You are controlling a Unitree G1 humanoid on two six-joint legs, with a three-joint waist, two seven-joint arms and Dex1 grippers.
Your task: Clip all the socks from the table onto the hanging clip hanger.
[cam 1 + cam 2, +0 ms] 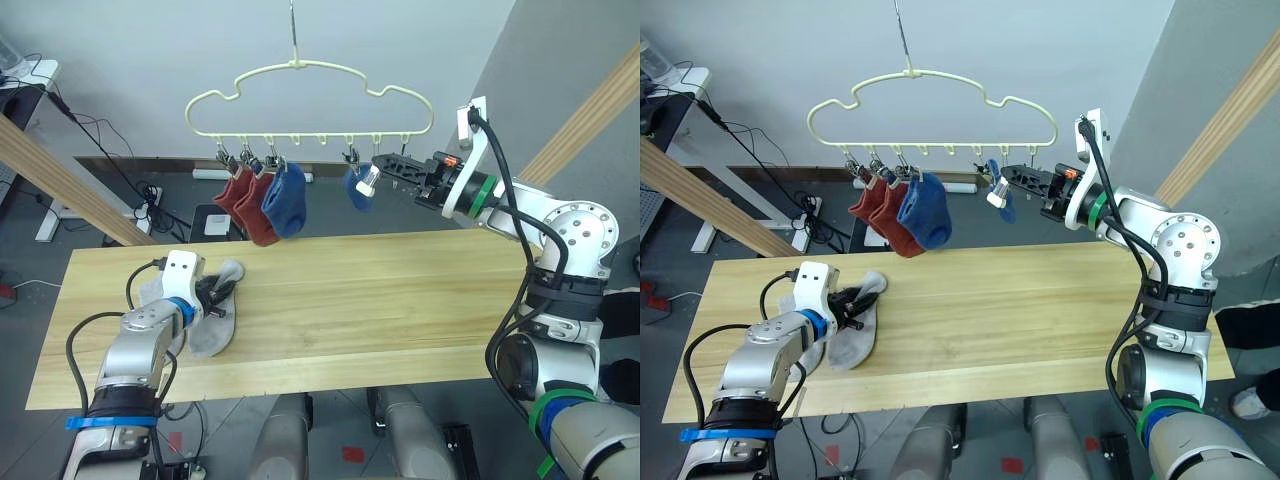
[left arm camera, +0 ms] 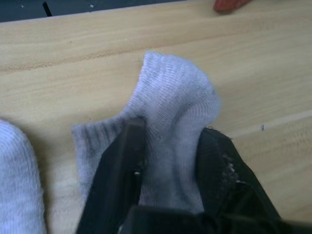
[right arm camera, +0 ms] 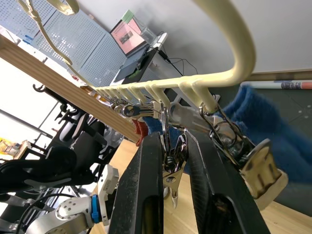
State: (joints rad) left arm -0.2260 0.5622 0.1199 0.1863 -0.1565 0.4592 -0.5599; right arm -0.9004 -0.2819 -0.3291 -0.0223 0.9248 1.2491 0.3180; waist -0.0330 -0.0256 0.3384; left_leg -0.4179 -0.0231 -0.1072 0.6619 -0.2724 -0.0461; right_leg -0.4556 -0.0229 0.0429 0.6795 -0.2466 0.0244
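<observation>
The cream clip hanger (image 1: 300,66) hangs above the far side of the table (image 1: 400,300). Two rust red socks (image 1: 242,195) and a blue sock (image 1: 286,200) hang from its left clips, and a second blue sock (image 1: 358,190) hangs further right. My right gripper (image 1: 382,163) is raised to the hanger's bar beside that sock, its fingers shut on an empty metal clip (image 3: 168,165). At the table's left, my left gripper (image 1: 222,290) is closing on a bunched fold of a light grey sock (image 2: 175,112) lying on the wood. A second grey sock (image 2: 17,180) lies beside it.
Slanted wooden frame poles stand at the left (image 1: 60,175) and right (image 1: 585,115) of the table. Cables and a power strip (image 1: 150,195) lie on the floor behind. A dark stool (image 1: 210,222) stands beyond the table's far edge.
</observation>
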